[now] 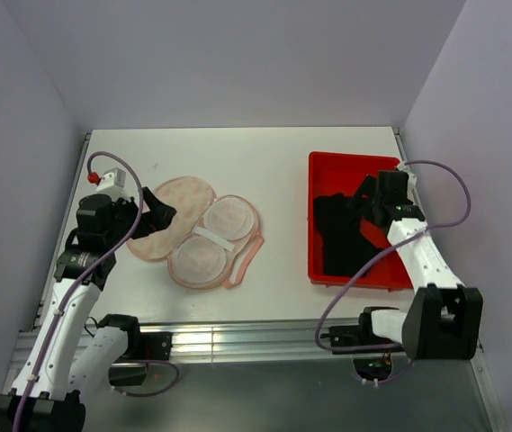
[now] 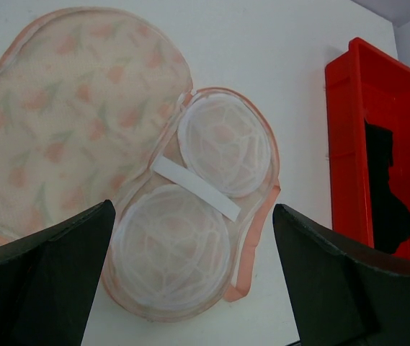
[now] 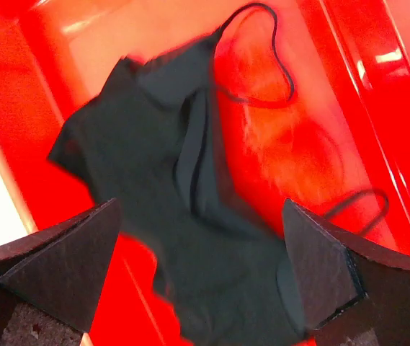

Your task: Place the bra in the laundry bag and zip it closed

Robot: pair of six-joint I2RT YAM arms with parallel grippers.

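Right gripper (image 3: 197, 267) sits straight above the bra (image 3: 168, 187), jaws spread as wide as I see them go and nothing between them. The bra is a black heap in the red tray (image 1: 313, 216), on the tray's side toward the middle of the counter (image 1: 273, 162). From overhead its long axis runs near to far along the tray. In my right wrist view it crosses on a diagonal, with thin straps (image 3: 290, 76) looping off onto the tray floor beyond the bulk of the fabric. That wrist picture is smeared, so I cannot tell whether the fingers touch cloth. The bulk lies between them, so I judge a straight descent and a close would catch it.

Left gripper (image 2: 194, 274) is equally wide open and empty, hovering over the left side of the laundry bag (image 1: 203, 234). The bag lies unzipped and spread flat on the counter, well apart from the tray. Its printed lid (image 2: 68, 122) is folded away to the left, and the two white mesh cups (image 2: 223, 144) face up with a white strap (image 2: 196, 189) across the waist between them. So the right arm is the one for the pick, and the carry goes leftward to those cups. No part of the task is done yet, as I read it.
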